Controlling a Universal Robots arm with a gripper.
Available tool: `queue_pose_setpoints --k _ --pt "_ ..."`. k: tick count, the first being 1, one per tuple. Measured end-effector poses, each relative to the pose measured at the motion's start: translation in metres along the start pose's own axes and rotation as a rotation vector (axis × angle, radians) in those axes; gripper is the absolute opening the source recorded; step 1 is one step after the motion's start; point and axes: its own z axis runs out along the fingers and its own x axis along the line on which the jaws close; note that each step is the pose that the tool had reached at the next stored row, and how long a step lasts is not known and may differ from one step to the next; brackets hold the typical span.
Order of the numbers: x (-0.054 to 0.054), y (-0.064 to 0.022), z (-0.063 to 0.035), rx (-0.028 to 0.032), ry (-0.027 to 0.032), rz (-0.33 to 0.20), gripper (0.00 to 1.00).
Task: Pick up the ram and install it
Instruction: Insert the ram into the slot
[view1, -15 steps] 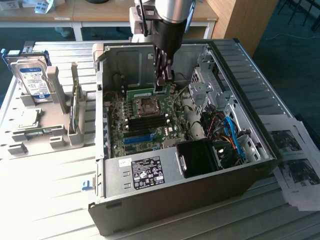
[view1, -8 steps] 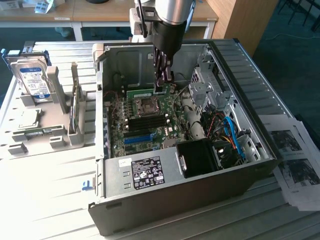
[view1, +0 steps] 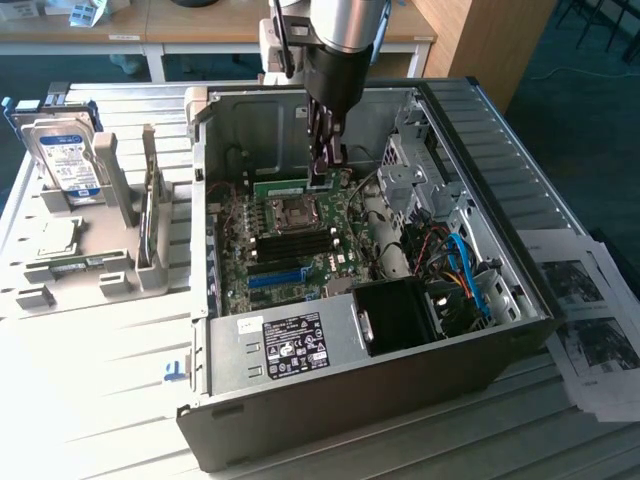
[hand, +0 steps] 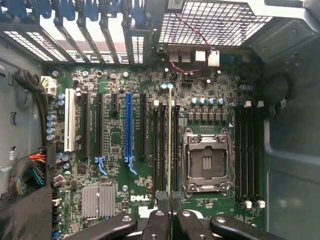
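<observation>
1. The ram (view1: 300, 186) is held on edge inside the open computer case (view1: 500, 180), a thin green strip just past the far side of the CPU socket (view1: 297, 212) as the exterior view shows it.
2. In the wrist view the ram (hand: 170, 140) shows edge-on as a thin pale green line. It runs lengthwise along the bank of black memory slots (hand: 161, 145) between the CPU socket (hand: 207, 160) and the blue expansion slot (hand: 129, 130).
3. I can't tell whether its lower edge touches a slot or sits just above it.
4. The gripper (view1: 327, 178) reaches straight down into the case, its two black fingers (hand: 162, 202) clamped on the stick, one on each flat face.
5. Around it lies the green motherboard (hand: 115, 150), with a small silver heatsink (hand: 98, 201) near the Dell mark.
6. Outside the case, at the exterior view's left, a hard drive (view1: 65, 160) stands upright in a grey holder (view1: 115, 195) on the table (view1: 90, 400).
7. At the exterior view's right, printed papers (view1: 590, 320) lie beside the case.
</observation>
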Motion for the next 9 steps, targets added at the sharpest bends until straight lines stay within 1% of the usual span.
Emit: queue_pose_setpoints --k 9 --pt "0.0005 -0.0003 0.0061 0.0012 -0.0003 0.01 0.12"
